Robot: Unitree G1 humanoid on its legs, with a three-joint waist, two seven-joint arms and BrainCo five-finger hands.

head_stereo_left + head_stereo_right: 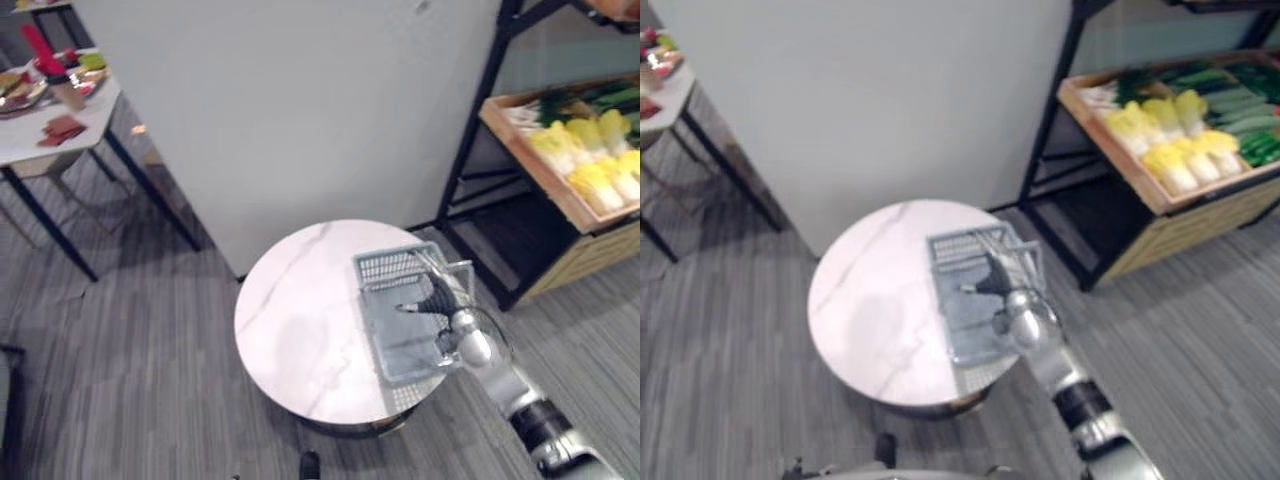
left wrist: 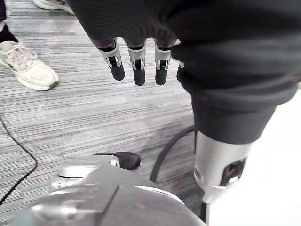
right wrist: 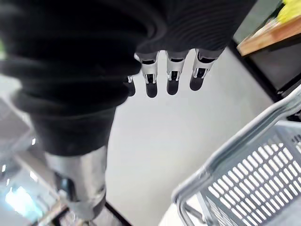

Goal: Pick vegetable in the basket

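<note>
Vegetables (image 1: 590,160) lie on the shelf (image 1: 540,172) at upper right of the frame, well apart from the right robot hand (image 1: 434,297), which hangs spread and empty over the basket (image 1: 385,266) on the surface (image 1: 300,320) at lower centre; the right arm looks nearer than the left robot hand (image 2: 136,61), itself relaxed and empty
</note>
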